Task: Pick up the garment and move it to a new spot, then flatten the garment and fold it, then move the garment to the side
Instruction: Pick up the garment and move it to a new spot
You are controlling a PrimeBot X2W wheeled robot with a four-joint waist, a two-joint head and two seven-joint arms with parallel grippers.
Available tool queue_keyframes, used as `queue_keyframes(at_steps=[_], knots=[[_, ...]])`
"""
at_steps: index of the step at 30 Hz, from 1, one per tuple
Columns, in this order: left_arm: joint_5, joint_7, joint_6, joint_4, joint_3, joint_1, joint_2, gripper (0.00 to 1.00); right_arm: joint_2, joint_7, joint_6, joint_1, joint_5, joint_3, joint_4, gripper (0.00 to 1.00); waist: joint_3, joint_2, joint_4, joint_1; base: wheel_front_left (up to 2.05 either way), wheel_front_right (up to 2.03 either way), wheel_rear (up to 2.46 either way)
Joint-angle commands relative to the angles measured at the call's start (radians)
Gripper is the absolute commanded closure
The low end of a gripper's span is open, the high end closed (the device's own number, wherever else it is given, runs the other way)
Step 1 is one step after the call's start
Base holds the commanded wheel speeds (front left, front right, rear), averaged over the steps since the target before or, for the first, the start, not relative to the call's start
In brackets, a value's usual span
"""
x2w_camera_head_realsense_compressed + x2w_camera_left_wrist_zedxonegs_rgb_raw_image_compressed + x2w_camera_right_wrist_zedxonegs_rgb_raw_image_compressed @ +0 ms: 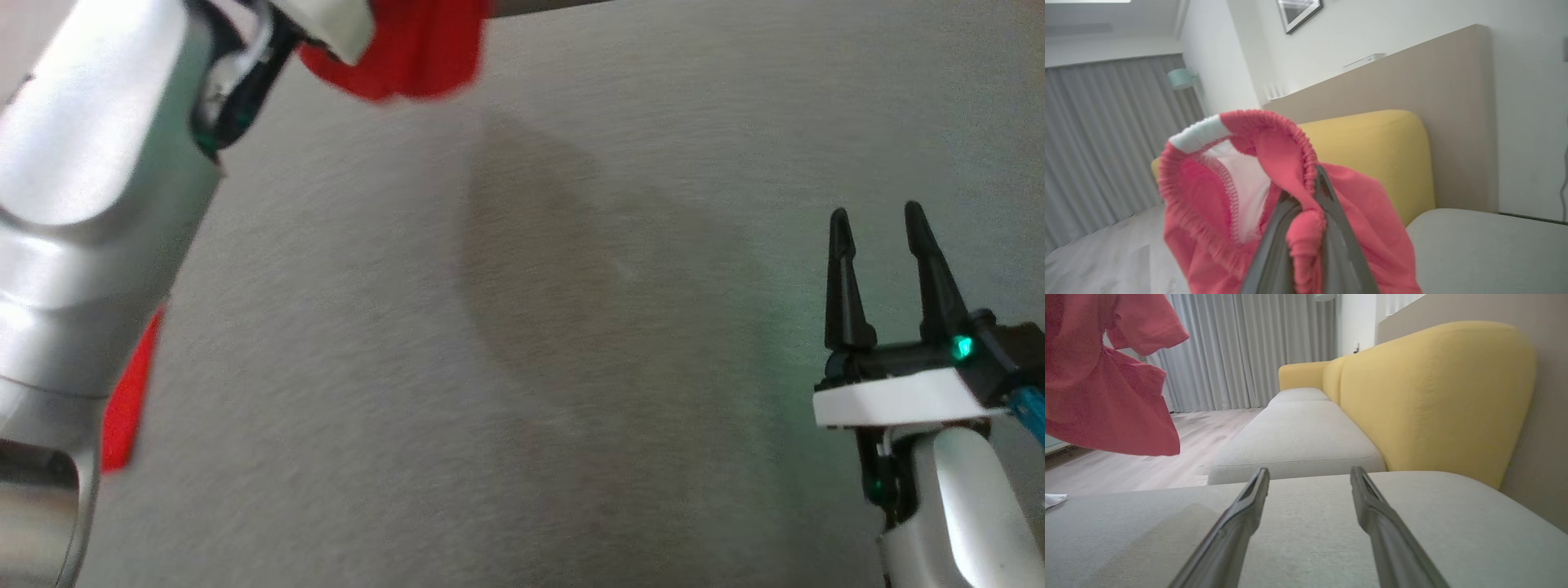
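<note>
Left hand (1306, 192) was clamped on the garment (1372, 204), right hand (876, 211) apart; carry likely needed height so cloth cleared the cushion (522, 343).

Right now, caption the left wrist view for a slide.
Left gripper shut on the hem of the red garment, held up before the yellow sofa back.

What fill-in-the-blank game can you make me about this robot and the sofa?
1. The soft cloth garment pinched in the robot's left hand is coloured ____.
2. The right hand holds nothing, and its two dark fingers stand ____.
3. Above the pale grey seat cushions, the padded sofa backrest is coloured ____.

Missing words: red; open; yellow.
</note>
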Motion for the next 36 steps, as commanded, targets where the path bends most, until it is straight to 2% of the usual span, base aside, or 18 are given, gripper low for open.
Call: queue_keyframes(at_steps=[1, 5, 7, 8, 11, 16, 17, 19, 21, 24, 28, 33, 36], knots=[[-0.013, -0.017, 0.002, -0.036, -0.001, -0.078, 0.028, 1.00, 0.002, 0.001, 0.007, 0.006, 0.016, 0.025, -0.045, 0.00, -0.083, -0.0001, -0.187, 0.0001, 0.00, 0.00, 0.00], [-0.030, -0.084, 0.002, -0.039, -0.099, -0.069, 0.012, 1.00, 0.002, 0.001, 0.007, 0.019, 0.044, 0.039, -0.066, 0.00, -0.068, -0.0001, -0.272, 0.0001, 0.00, 0.00, 0.00], [0.022, -0.137, 0.002, -0.036, -0.164, -0.049, 0.022, 1.00, 0.002, 0.001, 0.007, 0.021, 0.060, 0.043, -0.074, 0.00, -0.053, -0.0001, -0.303, 0.0001, 0.00, 0.00, 0.00], [0.022, -0.137, 0.002, -0.036, -0.164, -0.049, 0.022, 1.00, 0.002, 0.001, 0.007, 0.021, 0.060, 0.043, -0.074, 0.00, -0.053, -0.0001, -0.303, 0.0001, 0.00, 0.00, 0.00], [0.127, -0.243, 0.007, -0.019, -0.261, 0.027, 0.026, 1.00, 0.002, 0.001, 0.007, 0.026, 0.079, 0.048, -0.076, 0.00, -0.030, -0.0001, -0.330, 0.0001, 0.00, 0.00, 0.00], [0.226, -0.332, 0.052, 0.038, -0.397, 0.257, -0.020, 1.00, 0.002, 0.001, 0.007, 0.042, 0.093, 0.049, -0.067, 0.00, -0.003, -0.0001, -0.321, 0.0001, 0.00, 0.00, 0.00], [0.262, -0.337, 0.066, 0.051, -0.426, 0.296, -0.026, 0.89, 0.003, 0.001, 0.007, 0.044, 0.093, 0.050, -0.065, 0.00, 0.001, -0.0001, -0.314, 0.0001, 0.00, 0.00, 0.00], [0.326, -0.339, 0.099, 0.047, -0.466, 0.372, -0.041, 0.00, 0.003, 0.001, 0.007, 0.047, 0.087, 0.057, -0.061, 0.00, 0.006, -0.0001, -0.296, 0.0001, 0.00, 0.00, 0.00], [0.358, -0.339, 0.137, 0.033, -0.475, 0.453, -0.048, 0.00, 0.003, 0.001, 0.007, 0.053, 0.077, 0.068, -0.056, 0.00, 0.000, -0.0001, -0.272, 0.0001, 0.00, 0.00, 0.00], [0.361, -0.339, 0.192, -0.012, -0.443, 0.568, -0.060, 0.00, 0.003, 0.001, 0.007, 0.072, 0.057, 0.064, -0.048, 0.00, -0.024, -0.0001, -0.219, 0.0001, 0.00, 0.00, 0.00], [0.312, -0.339, 0.250, -0.110, -0.329, 0.733, -0.066, 0.00, 0.003, 0.001, 0.007, 0.113, 0.028, 0.039, -0.041, 0.00, -0.076, -0.0001, -0.136, 0.0001, 0.00, 0.00, 0.00], [0.202, -0.339, 0.271, -0.209, -0.098, 0.960, -0.100, 0.00, 0.003, 0.001, 0.007, 0.192, -0.016, -0.001, -0.031, 0.00, -0.168, -0.0001, -0.034, 0.0001, 0.00, 0.00, 0.00], [0.183, -0.339, 0.303, -0.244, 0.070, 1.076, -0.140, 0.00, 0.003, 0.001, 0.007, 0.243, -0.035, -0.008, -0.030, 0.00, -0.213, -0.0001, 0.009, 0.0001, 0.00, 0.00, 0.00]])
